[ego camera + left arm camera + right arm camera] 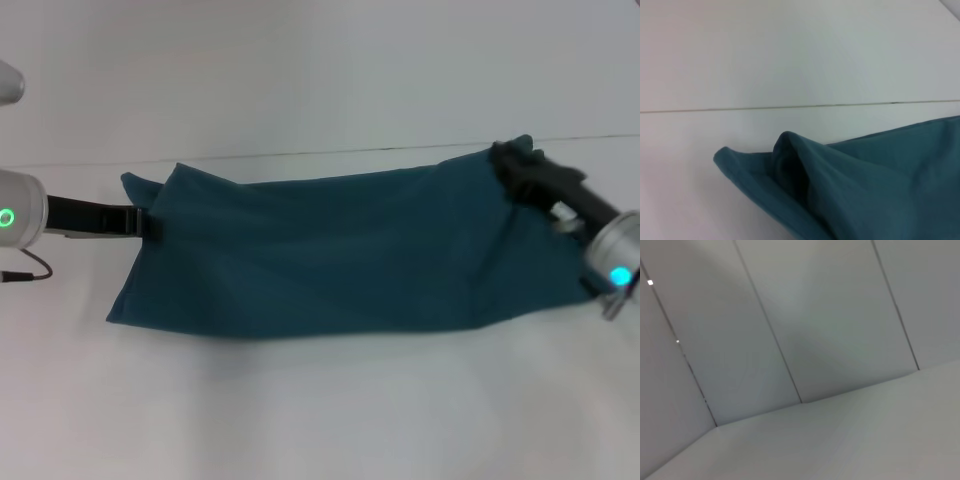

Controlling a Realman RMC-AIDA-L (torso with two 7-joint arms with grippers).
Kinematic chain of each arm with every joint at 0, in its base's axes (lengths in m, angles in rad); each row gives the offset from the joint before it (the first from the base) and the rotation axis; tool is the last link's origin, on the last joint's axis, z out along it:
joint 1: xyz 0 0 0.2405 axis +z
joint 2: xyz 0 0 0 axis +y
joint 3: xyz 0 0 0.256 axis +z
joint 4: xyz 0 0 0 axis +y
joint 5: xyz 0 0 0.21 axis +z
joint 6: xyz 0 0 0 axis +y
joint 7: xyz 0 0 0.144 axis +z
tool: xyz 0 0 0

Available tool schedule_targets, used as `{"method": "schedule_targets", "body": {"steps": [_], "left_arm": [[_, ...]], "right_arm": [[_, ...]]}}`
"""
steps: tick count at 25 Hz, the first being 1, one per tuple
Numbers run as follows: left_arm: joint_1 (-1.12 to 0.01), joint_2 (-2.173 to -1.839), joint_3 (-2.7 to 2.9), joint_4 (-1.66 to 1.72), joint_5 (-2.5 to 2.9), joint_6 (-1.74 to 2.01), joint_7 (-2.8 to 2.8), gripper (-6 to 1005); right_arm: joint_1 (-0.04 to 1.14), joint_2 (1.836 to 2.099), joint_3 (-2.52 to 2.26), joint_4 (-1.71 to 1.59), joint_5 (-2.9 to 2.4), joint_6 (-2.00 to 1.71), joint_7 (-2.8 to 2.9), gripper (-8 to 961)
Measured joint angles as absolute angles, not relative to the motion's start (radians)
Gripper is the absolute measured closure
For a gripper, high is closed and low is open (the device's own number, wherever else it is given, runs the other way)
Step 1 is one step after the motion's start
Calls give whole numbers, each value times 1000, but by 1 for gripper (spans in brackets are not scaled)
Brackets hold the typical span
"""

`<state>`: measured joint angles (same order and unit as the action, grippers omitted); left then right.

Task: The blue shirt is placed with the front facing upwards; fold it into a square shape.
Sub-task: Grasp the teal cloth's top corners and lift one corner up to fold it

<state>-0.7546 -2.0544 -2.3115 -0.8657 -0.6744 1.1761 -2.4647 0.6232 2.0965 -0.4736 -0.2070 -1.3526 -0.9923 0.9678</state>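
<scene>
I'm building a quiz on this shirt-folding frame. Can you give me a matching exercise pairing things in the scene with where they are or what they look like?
Column one:
1. left gripper
2. right gripper
3. blue shirt
4. table

Column two:
A. white surface under everything
B. at the shirt's far corner on the robot's right
C. lying as a long band, plain teal side up
D. at the shirt's edge on the robot's left

Pairs: 1-D, 2-B, 3-C, 4-A
</scene>
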Motion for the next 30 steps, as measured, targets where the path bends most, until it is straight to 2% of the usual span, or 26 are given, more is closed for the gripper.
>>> {"method": "schedule_targets", "body": {"steps": [10, 15, 30], "left_arm": [[-741, -2033, -2358, -880, -676, 1219, -2470, 973], [-735, -2028, -2376, -912, -677, 1253, -2470, 974], [-741, -2033, -2388, -994, -780, 1346, -2463, 974]], "right_arm": [[716, 2103, -475, -45, -1330, -973, 756, 910], [751, 2108, -458, 1, -1325, -940, 694, 954], [948, 2117, -390, 163, -1331, -696, 556, 943]]}}
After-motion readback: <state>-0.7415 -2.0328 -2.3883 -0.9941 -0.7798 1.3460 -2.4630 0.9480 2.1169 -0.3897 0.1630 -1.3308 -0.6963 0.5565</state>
